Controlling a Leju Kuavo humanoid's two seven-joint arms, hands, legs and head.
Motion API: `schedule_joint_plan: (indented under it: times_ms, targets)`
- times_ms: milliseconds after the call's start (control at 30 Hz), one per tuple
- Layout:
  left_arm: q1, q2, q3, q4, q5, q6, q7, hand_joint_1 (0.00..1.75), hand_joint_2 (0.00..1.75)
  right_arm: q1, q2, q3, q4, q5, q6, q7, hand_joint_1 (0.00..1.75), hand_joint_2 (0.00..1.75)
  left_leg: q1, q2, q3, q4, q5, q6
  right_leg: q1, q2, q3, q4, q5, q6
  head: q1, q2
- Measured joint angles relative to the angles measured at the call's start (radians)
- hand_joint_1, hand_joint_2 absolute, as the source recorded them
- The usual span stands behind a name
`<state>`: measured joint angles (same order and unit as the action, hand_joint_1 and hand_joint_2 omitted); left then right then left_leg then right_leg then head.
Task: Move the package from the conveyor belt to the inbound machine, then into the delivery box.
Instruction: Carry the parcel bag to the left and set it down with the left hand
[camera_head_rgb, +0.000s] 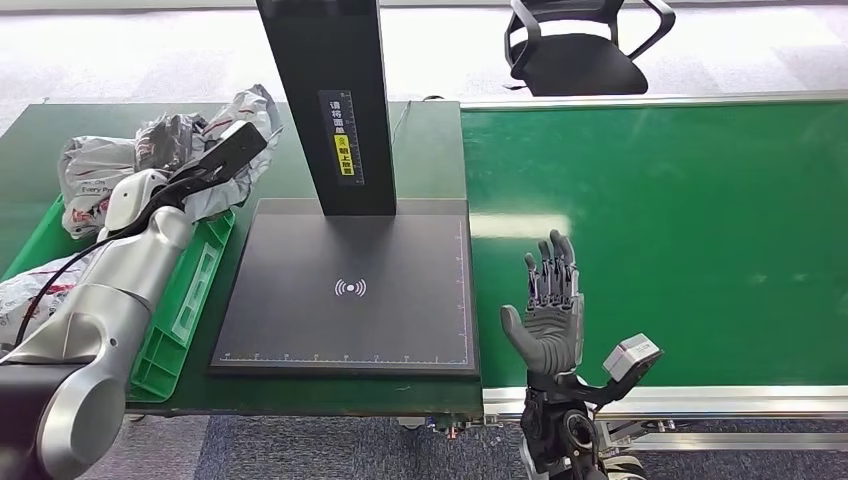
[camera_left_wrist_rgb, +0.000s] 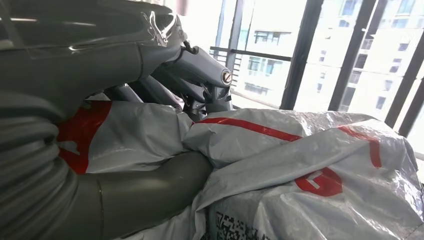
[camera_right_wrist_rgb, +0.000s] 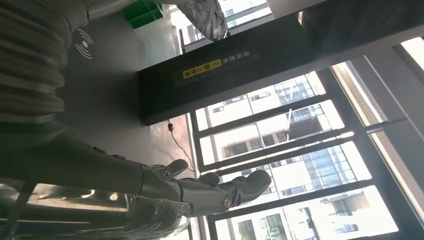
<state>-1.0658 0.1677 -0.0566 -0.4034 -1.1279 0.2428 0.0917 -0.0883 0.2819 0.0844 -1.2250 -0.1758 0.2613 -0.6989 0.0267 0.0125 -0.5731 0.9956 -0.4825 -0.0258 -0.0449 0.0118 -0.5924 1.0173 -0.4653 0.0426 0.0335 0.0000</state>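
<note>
gripping a crumpled grey plastic mailer package (camera_left_wrist_rgb: 280, 165) over the green plastic delivery box (camera_head_rgb: 185, 300), the left hand (camera_left_wrist_rgb: 165, 75) has yet to let go. the right hand (camera_head_rgb: 548, 300) hangs released, fingers (camera_head_rgb: 552, 265) spread, beside the black inbound machine (camera_head_rgb: 350, 290).

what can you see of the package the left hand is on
The package is a soft grey-white plastic mailer bag, crumpled and shiny, with red stripes, a red round mark and a patch of dark printed code. The left hand grips it, thumb under a fold and fingers over the top. In the head view it sits above the green delivery box, against other bagged parcels.
</note>
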Motion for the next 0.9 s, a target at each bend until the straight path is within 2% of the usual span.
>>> schedule_joint_plan:
  times_ms: [267, 900]
  targets:
    - [0.0, 0.057, 0.002, 0.021, -0.017, -0.003, 0.051, 1.75, 1.75, 0.016, 0.0, -0.006, -0.011, 0.006, 0.0, 0.0, 0.0, 1.75, 0.0, 0.0, 0.0, 0.0, 0.0, 0.0, 0.0, 0.0, 0.0, 0.0, 0.0, 0.0, 0.0, 0.0]
    - [0.002, 0.102, 0.053, 0.074, -0.074, -0.091, 0.202, 1.75, 1.75, 0.022, 0.0, -0.01, -0.022, 0.005, 0.001, 0.0, 0.0, 1.75, 0.0, 0.0, -0.001, 0.0, 0.0, 0.0, 0.0, 0.0, 0.0, 0.0, 0.0, 0.0, 0.0, 0.0]
